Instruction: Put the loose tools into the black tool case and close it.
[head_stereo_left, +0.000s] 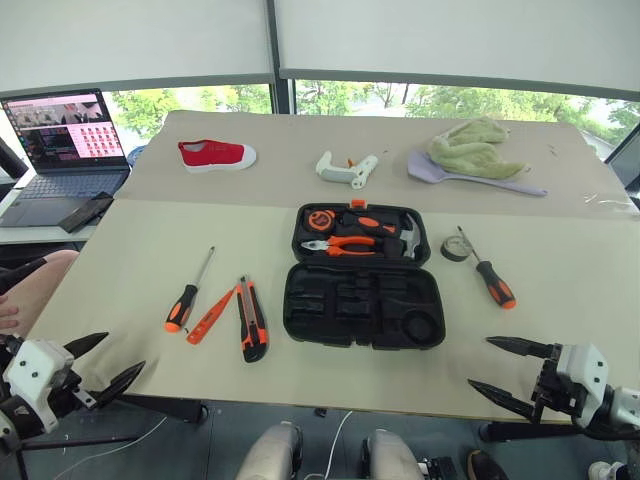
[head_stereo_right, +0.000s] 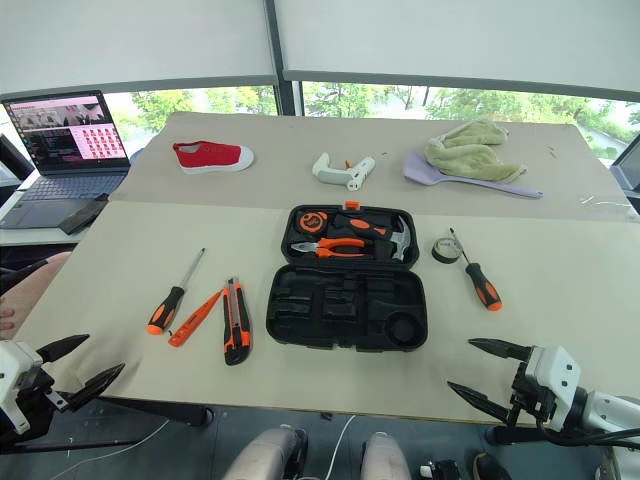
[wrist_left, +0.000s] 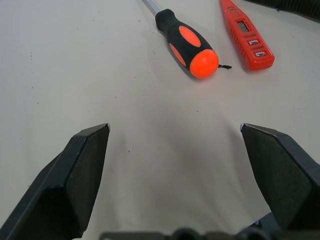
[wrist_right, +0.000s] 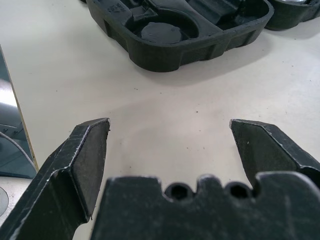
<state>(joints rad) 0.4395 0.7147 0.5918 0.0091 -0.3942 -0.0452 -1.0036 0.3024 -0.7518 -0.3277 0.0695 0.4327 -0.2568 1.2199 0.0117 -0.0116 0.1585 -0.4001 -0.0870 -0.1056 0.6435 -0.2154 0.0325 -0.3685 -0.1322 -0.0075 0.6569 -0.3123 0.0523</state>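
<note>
while case (head_stereo_left: 362, 290) lies open | two screwdrivers (head_stereo_left: 187, 296) | one knife (head_stereo_left: 252, 320)

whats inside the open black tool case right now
In the far half of the black tool case: orange-handled pliers, a hammer and a round orange tool. The near half's moulded slots look empty. Anything beneath the seated tools is hidden.
</note>
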